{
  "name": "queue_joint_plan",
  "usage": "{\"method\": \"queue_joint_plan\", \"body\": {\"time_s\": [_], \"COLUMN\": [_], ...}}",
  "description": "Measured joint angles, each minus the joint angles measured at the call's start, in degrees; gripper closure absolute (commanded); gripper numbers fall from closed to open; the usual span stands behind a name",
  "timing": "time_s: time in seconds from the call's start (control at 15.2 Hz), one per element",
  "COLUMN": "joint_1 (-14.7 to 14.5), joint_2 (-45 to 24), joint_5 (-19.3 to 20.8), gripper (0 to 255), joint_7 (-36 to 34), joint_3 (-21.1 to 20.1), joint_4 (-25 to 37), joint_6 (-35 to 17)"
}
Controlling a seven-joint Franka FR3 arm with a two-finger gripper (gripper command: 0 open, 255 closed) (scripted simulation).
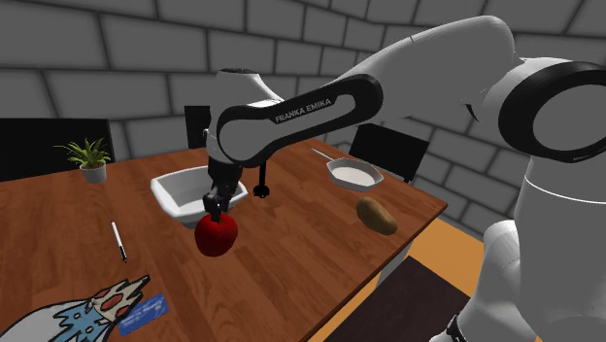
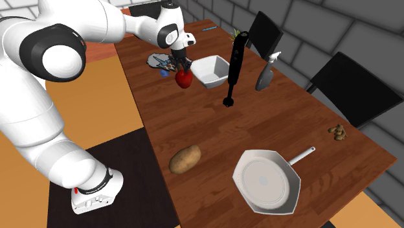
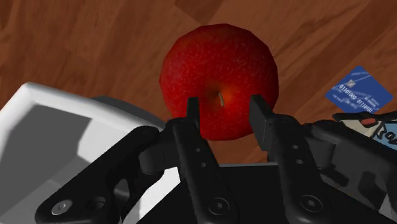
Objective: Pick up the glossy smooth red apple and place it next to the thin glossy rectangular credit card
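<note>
Gripper [image 3: 226, 111] state: clenched on the red apple [image 3: 219, 76], with one black finger pressed against each side of its top, near the stem. Apple position: directly under the gripper, just beside the white dish [image 1: 185, 189], over the wooden table [image 1: 291, 272]. Contact between apple and table cannot be determined. Blue credit card [image 1: 146, 311] position: flat on the table, well apart from the dish, on the same side of the dish as the apple. A white pen [image 1: 118, 240] lies near the dish on that side. A potato [image 1: 376, 215] and a pan [image 1: 353, 174] lie on the opposite side of the dish.
</note>
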State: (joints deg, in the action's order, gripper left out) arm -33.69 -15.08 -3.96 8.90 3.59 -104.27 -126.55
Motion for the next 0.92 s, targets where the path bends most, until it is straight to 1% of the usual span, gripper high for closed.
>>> {"method": "queue_joint_plan", "body": {"time_s": [0.33,0.66,0.92], "joint_1": [0.0,0.02,0.05], "joint_2": [0.0,3.05,3.3], "joint_5": [0.0,0.39,0.42], "gripper": [0,0,0], "joint_7": [0.0,-0.28,-0.28], "joint_3": [0.0,0.15,0.18], "joint_4": [0.01,2.44,2.79], "joint_6": [0.0,5.38,6.05]}}
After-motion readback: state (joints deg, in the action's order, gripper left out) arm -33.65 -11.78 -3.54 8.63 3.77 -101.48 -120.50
